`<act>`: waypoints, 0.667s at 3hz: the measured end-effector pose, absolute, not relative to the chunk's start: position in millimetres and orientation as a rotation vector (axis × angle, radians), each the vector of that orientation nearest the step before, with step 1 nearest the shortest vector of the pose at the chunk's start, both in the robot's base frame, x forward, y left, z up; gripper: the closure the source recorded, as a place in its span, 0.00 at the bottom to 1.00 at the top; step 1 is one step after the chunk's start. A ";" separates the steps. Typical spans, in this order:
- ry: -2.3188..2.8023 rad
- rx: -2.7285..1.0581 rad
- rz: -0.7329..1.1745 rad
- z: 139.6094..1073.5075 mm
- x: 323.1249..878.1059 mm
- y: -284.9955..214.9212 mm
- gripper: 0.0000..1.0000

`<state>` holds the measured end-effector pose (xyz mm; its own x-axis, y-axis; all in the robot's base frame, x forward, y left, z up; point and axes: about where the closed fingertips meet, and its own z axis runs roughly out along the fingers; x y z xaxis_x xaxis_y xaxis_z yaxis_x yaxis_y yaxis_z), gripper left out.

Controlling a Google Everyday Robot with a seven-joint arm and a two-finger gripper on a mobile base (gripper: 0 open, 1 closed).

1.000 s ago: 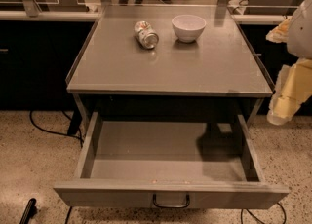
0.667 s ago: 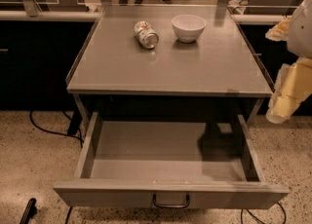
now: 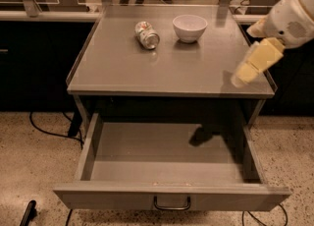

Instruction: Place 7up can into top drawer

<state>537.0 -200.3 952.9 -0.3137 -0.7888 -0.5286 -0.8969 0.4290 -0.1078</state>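
One 7up can (image 3: 147, 35): small white-and-green metal cylinder, on its side on the flat grey tabletop (image 3: 162, 70), far half.
Bowl (image 3: 190, 27): white, round, upright, just right of the can.
Top drawer (image 3: 167, 158): wide shallow grey box, pulled out below; dark loop handle (image 3: 171, 204) centred.
Gripper (image 3: 252, 65): cream-yellow, over the tabletop's right front edge, well apart from the can; spread open.

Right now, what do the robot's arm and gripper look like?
The arm is a bulky, rounded white shell at the picture's right edge. The gripper, above the table near its front right corner, is pale cream-yellow and blocky, narrowing toward its tip. No cables show.
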 end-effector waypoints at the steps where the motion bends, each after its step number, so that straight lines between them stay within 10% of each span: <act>1: 2.205 -1.232 0.455 941.4 596.5 -187.7 0.00; 2: 2.204 -1.214 0.469 939.5 604.5 -187.5 0.00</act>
<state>604.5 -187.5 939.5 -0.4221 -0.6489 -0.6330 -0.8505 0.5253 0.0287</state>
